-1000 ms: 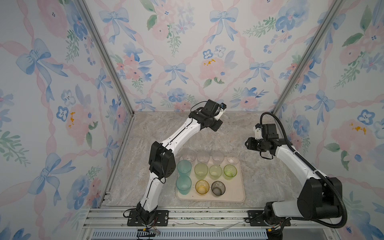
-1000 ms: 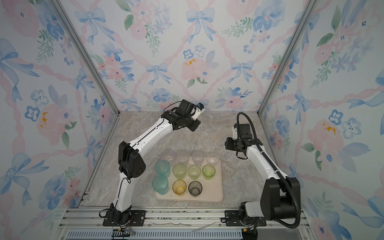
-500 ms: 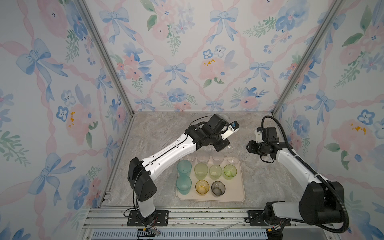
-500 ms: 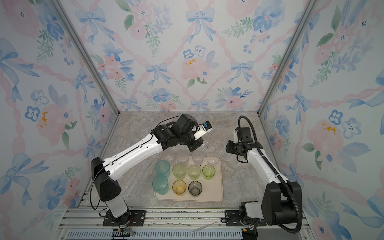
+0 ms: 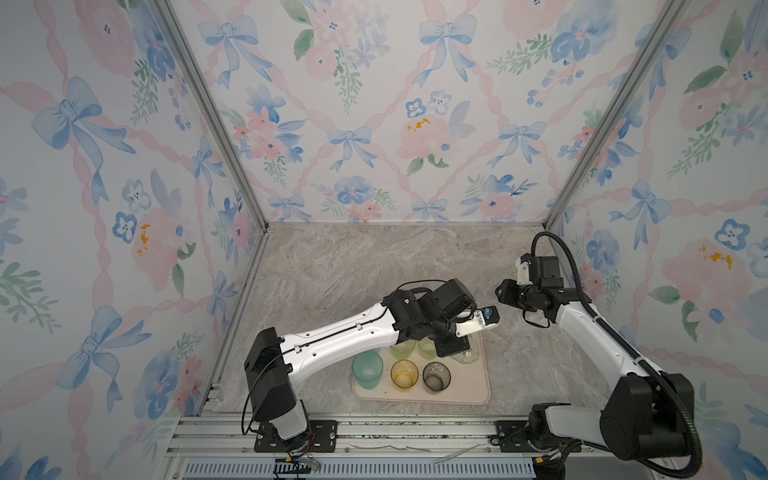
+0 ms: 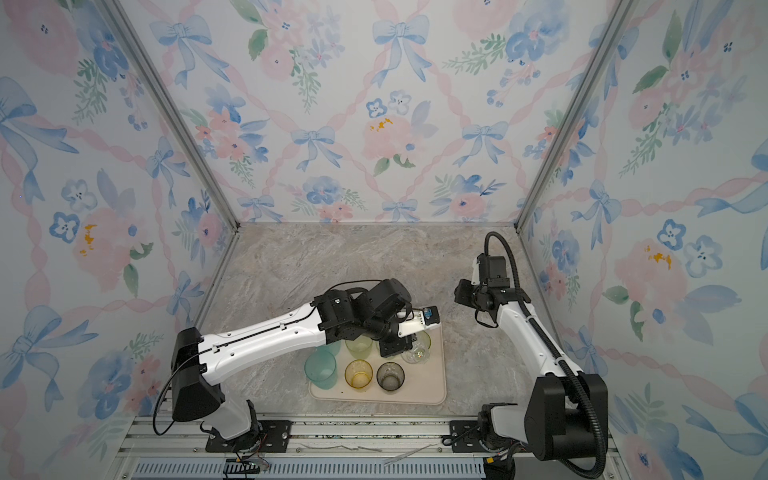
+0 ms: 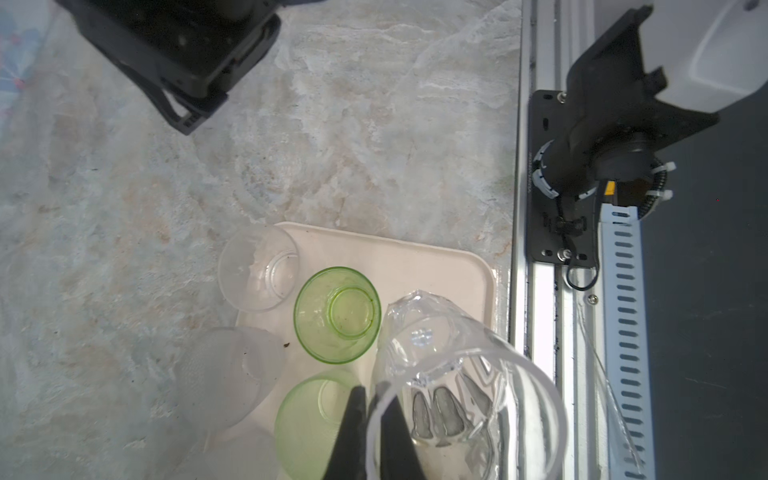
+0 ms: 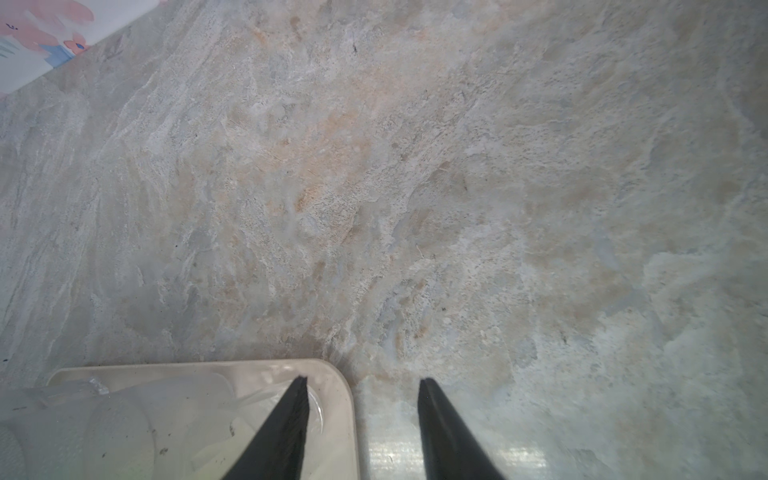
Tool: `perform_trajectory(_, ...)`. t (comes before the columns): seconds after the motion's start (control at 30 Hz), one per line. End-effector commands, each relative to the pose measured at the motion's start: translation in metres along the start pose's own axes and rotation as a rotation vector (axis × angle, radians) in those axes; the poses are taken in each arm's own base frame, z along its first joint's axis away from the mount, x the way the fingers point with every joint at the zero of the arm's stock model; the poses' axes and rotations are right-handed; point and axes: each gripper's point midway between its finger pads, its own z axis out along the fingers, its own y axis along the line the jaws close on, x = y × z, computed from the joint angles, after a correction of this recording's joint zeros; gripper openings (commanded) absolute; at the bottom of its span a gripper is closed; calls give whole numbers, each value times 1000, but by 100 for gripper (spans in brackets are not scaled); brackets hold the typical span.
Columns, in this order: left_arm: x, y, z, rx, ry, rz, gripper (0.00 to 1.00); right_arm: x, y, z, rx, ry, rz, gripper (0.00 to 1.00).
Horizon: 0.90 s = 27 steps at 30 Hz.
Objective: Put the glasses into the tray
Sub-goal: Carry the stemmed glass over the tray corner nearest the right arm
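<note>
Swung forward from the rear of the marble tabletop [image 5: 332, 266], the left claw [image 7: 372, 395] now hangs over the flat beige-pink rectangular tray [image 5: 457, 395], pinching the rim of a clear glass tumbler [image 7: 457, 374] beside coloured translucent tumblers [image 5: 404, 372]. Spread and empty, the right claw [image 8: 362, 379] hovers near the tray's corner.

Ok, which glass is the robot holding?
The clear glass whose rim is pinched in the left gripper; the other glasses stand untouched on the tray.
</note>
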Motion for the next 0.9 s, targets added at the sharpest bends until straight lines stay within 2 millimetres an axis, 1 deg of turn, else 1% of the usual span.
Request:
perform_trajectory(0.0,-1,-27,6,82,8,67,0,1,0,-1,-16,-13,31,46)
perform_trajectory(0.13,9,-40,27,117,75,93,0,1,1,-4,-20,-17,31,47)
perform_trajectory(0.2,17,-43,38,127,129,105,0,2,1,-5,-19,-16,29,47)
perform_trajectory(0.27,26,-44,49,121,178,113,0,2,1,-6,-19,-17,28,47)
perform_trajectory(0.37,33,-44,60,122,219,123,0,4,0,-5,-19,-15,26,47)
perform_trajectory(0.53,37,-44,70,121,257,131,0,7,0,-3,-22,-8,27,47)
perform_trajectory(0.87,41,-50,95,170,288,154,0,8,-1,0,-23,-2,21,47)
